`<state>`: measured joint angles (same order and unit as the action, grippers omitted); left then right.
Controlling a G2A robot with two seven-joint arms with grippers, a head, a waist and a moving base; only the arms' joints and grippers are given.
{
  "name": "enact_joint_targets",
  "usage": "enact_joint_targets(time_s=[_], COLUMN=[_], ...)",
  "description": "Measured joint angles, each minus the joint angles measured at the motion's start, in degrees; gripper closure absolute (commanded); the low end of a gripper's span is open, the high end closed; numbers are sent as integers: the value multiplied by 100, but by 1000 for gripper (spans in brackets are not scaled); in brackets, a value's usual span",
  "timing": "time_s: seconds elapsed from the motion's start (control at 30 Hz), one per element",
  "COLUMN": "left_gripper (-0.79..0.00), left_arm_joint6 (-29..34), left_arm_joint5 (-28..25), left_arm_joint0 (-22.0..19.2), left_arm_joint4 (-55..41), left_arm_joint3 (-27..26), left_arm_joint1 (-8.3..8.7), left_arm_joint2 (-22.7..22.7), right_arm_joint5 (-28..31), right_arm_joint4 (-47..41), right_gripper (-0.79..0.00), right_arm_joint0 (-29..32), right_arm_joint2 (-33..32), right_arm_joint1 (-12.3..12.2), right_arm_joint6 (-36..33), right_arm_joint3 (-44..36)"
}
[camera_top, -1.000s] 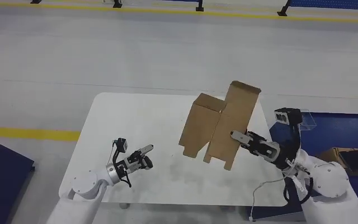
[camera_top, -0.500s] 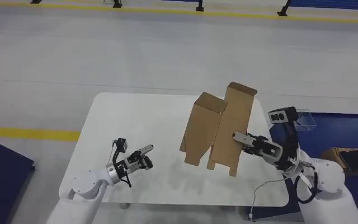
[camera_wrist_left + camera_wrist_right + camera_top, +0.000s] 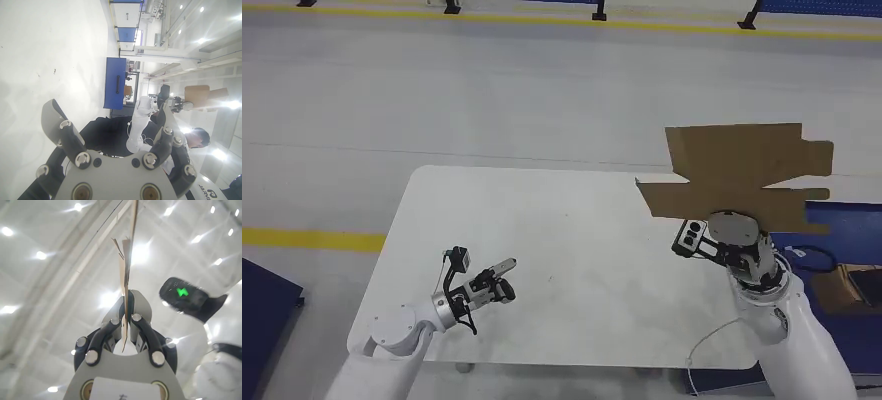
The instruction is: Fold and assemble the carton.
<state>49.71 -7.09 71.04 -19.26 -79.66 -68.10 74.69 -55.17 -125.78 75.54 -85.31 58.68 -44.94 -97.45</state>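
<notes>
Nearest the front edge of the white counter (image 3: 542,220), toward its left corner, the left gripper (image 3: 508,280) sits low over the surface with its fingers (image 3: 56,113) spread apart and nothing between them. It points in across the counter toward the right side.

Farther back, at the counter's right edge, the right gripper (image 3: 729,222) points upward, its wrist raised above the surface. In the right wrist view the right gripper (image 3: 127,294) has its fingers (image 3: 140,306) pressed together on the lower edge of the carton (image 3: 125,275), one finger on each face of the cardboard.

The carton (image 3: 732,165) is a flattened brown blank, unfolded, held up on edge in the air, clear of the counter and partly out past its right edge. Its long side runs level, and its flaps make a stepped, notched outline at both ends. From the left wrist view the carton (image 3: 200,94) shows as a flat brown panel standing above the right arm.

Beyond the counter's far edge lies a pale floor (image 3: 492,90) crossed by a yellow line (image 3: 542,20).
</notes>
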Motion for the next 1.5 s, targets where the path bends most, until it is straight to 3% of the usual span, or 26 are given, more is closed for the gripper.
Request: enact_joint_targets(time_s=[0.07,0.17,0.23,0.3,0.37,0.47,0.63,0.8,0.9,1.13,1.37,1.5], left_gripper=[-785,-785,-785,-785,-785,-785,-785,-785,-785,-785,-785,-733], left_arm_joint6=[0,0,0,0,0,0,0,0,47,674,633,665], left_arm_joint5=[0,0,0,0,0,0,0,0,161,970,1004,808], left_arm_joint0=[0,0,0,0,0,0,0,0,-7,100,325,350], left_arm_joint4=[0,0,0,0,0,0,0,0,-170,-710,-340,-265], left_arm_joint3=[0,0,0,0,0,0,0,0,-74,-768,-1268,-1339], left_arm_joint1=[0,0,0,0,0,0,0,0,9,125,122,101], left_arm_joint2=[0,0,0,0,0,0,0,0,78,516,78,-203], right_arm_joint5=[-282,-256,-57,247,642,1636,3859,5634,6160,6138,5999,5923], right_arm_joint4=[-882,-1986,-2215,-1850,-1064,1147,5086,7637,8781,9914,9938,9966], right_gripper=[0,0,0,0,0,0,0,0,0,0,0,0], right_arm_joint0=[-21,-116,-211,-239,-220,-108,-18,52,55,-188,-342,-368], right_arm_joint2=[245,426,224,-68,-308,-501,-546,-562,-406,134,692,928], right_arm_joint1=[-14,-62,-86,-77,-56,-32,-79,-128,-143,-134,-72,-45], right_arm_joint6=[551,1465,1840,1741,1317,110,-1946,-2385,-2250,-2150,-2161,-2140], right_arm_joint3=[101,113,29,-137,-338,-543,-327,-172,30,611,855,947])
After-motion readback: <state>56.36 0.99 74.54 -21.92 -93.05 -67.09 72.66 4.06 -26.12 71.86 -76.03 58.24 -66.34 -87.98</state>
